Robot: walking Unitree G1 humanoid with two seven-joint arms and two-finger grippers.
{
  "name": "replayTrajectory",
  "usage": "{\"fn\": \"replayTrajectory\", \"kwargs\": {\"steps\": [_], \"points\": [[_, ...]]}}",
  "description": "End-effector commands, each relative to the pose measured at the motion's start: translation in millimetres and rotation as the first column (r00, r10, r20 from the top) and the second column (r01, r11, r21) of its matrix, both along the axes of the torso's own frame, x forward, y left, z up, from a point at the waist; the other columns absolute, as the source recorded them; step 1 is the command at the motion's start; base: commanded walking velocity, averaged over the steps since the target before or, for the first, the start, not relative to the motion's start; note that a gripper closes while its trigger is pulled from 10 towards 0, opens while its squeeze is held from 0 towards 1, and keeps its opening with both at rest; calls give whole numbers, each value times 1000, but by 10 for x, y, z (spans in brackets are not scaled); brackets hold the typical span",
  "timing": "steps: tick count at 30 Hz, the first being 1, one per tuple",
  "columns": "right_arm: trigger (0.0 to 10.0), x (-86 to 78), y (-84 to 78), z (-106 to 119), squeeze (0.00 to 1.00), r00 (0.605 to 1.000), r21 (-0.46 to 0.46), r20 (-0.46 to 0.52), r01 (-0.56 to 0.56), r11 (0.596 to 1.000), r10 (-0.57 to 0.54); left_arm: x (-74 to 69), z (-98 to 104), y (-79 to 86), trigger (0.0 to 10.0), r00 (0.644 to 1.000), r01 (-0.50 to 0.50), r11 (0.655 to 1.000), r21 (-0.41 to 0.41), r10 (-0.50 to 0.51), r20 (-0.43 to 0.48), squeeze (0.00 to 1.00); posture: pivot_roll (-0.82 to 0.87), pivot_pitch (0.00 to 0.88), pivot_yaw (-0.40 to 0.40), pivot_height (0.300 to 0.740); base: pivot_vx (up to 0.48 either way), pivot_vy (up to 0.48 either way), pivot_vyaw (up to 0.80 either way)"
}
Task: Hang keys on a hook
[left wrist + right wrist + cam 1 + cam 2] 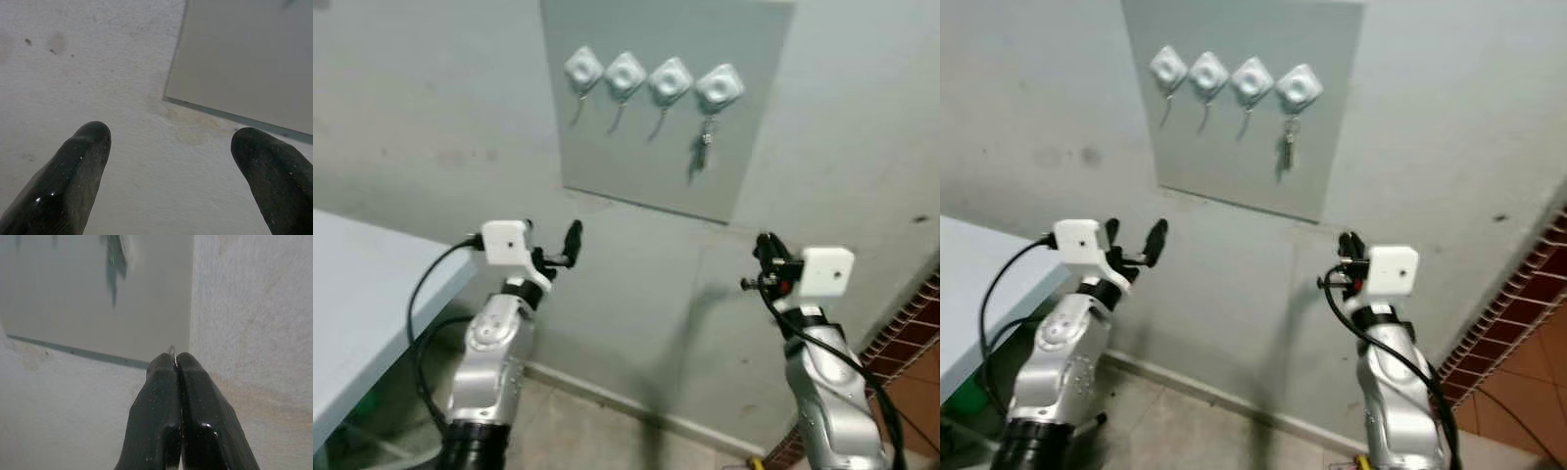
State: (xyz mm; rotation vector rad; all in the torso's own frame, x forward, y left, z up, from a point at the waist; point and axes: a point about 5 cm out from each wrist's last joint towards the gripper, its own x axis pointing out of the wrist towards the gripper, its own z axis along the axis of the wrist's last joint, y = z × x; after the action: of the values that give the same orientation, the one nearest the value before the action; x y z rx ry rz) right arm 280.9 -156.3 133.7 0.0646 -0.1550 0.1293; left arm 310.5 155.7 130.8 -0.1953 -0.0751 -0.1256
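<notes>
Left eye view gives us a pale grey board (656,147) fixed on the wall (431,108), up at twelve o'clock from the robot, and across its upper part run four white hooks in a row. Counting from the robot's left: first hook (583,69), second hook (626,73), third hook (671,79), each with a thin bare prong curling down, and then the fourth hook (720,87), out at the one o'clock end of the row. That is where the keys (703,147) are, dangling straight down from the fourth hook against the board, their shadow just beside them. Down below, both arms are raised toward the wall. Left gripper (558,250) sits at about ten o'clock from the picture's centre, under the board's lower corner; the left wrist view shows its two black fingers (73,171) spread wide apart with nothing between them, only bare wall and the board's edge ahead. Right gripper (766,257) is over at four o'clock, below and to the right of the board; in the right wrist view its fingers (161,416) are pressed tight together, and a thin sliver of wire peeks out at the tips, too small to say what it is. A white table (362,294) juts in at nine o'clock, and a strip of dark red tiles crosses the corner at four o'clock.
</notes>
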Motion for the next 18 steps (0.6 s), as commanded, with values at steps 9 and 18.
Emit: {"fn": "replayTrajectory", "kwargs": {"steps": [9, 18], "points": [[10000, 2, -60, 33, 0, 1000, -22, 6, -14, 1000, 14, -5, 30, -86, 10000, 999, 35, 999, 20, -36, 15, 0, -19, 0, -7, 732, 0, 0, 0], [10000, 58, -32, 155, 0, 989, -42, 25, -144, 989, 145, -55, 151, -204, 10000, 984, 153, 979, 138, -164, 71, 0, -16, 0, -17, 732, 0, 0, 0]]}}
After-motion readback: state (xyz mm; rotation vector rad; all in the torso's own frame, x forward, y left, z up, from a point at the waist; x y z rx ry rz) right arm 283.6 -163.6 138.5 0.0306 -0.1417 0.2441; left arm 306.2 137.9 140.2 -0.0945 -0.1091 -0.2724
